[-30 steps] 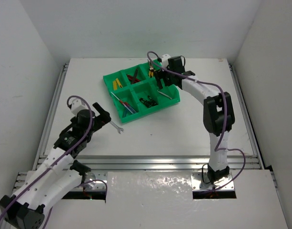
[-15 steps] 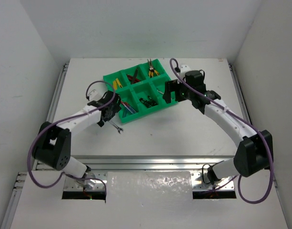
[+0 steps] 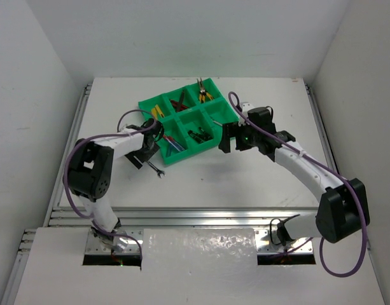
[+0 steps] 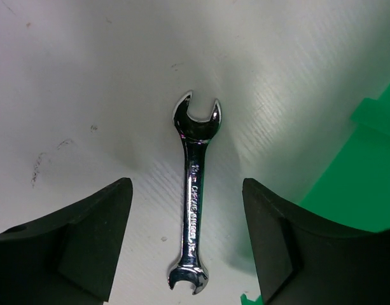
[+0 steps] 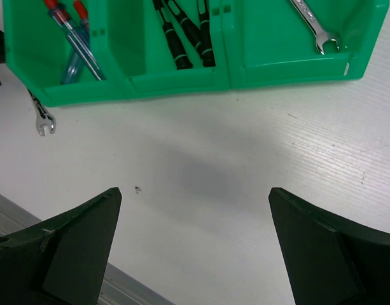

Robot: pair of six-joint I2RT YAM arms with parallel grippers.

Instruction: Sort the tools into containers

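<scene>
- Silver open-end wrench (image 4: 193,210) lies on the white worktop (image 4: 86,76), untouched between the spread jaws of my left pincer (image 4: 186,194).
- My right pincer (image 5: 193,197) hangs spread near the bright green plastic tray (image 5: 182,79).

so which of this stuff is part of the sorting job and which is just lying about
job: loose wrench, green tray, sorted wrench, screwdrivers, black-handled tools, yellow pliers
lying about: no stray items visible; just the table

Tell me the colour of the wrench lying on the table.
The wrench is shiny silver, clearest in the left wrist view.
</scene>
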